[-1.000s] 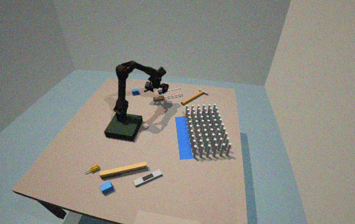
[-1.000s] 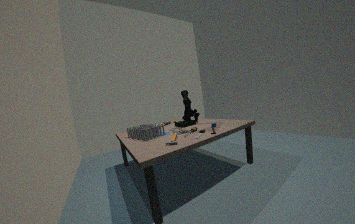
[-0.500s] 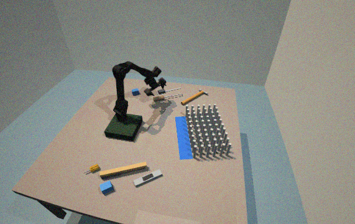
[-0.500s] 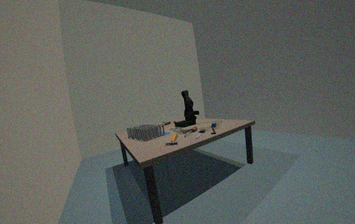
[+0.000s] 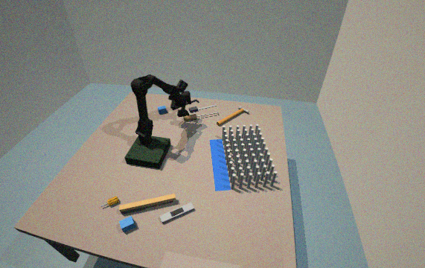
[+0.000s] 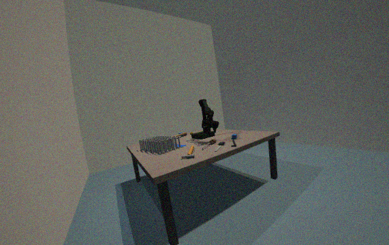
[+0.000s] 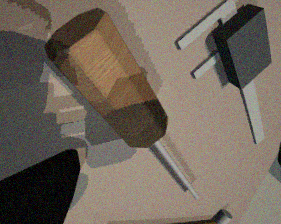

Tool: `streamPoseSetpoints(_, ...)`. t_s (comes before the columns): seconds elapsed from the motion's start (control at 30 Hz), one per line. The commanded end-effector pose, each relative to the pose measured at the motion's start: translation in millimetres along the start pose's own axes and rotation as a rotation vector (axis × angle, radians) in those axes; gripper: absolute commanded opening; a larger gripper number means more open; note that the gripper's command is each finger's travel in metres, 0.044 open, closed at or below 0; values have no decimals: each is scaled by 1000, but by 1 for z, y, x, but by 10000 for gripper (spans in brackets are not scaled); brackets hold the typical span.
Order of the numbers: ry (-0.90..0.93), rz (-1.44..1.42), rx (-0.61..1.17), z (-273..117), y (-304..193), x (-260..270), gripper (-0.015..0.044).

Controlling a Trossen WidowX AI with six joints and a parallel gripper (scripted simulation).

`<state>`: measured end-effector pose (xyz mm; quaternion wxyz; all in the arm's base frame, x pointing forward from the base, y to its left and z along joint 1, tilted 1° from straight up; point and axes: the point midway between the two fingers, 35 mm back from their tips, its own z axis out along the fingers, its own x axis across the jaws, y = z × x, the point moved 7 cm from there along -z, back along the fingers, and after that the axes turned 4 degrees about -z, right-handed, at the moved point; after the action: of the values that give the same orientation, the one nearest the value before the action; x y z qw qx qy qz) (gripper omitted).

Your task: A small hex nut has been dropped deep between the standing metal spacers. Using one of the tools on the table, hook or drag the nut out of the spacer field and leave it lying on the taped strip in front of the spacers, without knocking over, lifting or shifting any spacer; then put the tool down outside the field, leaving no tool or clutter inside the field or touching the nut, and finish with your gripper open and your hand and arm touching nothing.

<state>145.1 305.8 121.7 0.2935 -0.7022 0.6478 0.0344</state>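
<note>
The metal spacers (image 5: 240,182) (image 6: 160,145) stand in rows, with the blue taped strip (image 5: 219,167) (image 6: 181,146) along their side facing the arm. I cannot make out the nut. My gripper (image 5: 189,107) (image 7: 179,155) is open and empty. It hangs above the back of the table, over the wooden-handled tool (image 5: 190,117) (image 6: 212,141) (image 7: 106,75), whose handle lies between and beyond the fingers in the wrist view, slanted. The grey-handled tool (image 5: 193,109) (image 6: 221,143) (image 7: 248,47) lies just behind it, with pale flat bars around its handle.
A hammer (image 5: 231,117) (image 6: 191,150) lies between these tools and the spacers. A blue block (image 5: 162,109) (image 6: 234,136) and a dark object (image 6: 234,143) are near the back edge. At the front lie a long yellow bar (image 5: 147,203), a pale bar (image 5: 187,209), a small yellow tool (image 5: 113,201) and another blue block (image 5: 127,224).
</note>
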Motion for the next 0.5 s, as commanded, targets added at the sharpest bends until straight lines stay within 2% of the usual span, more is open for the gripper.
streamPoseSetpoints(0.0, -4, -419, 84, -5, 8, 4, 440)
streamPoseSetpoints(0.4, -4, -419, 84, -5, 8, 4, 440)
streamPoseSetpoints(0.47, -4, -419, 84, -5, 8, 4, 387)
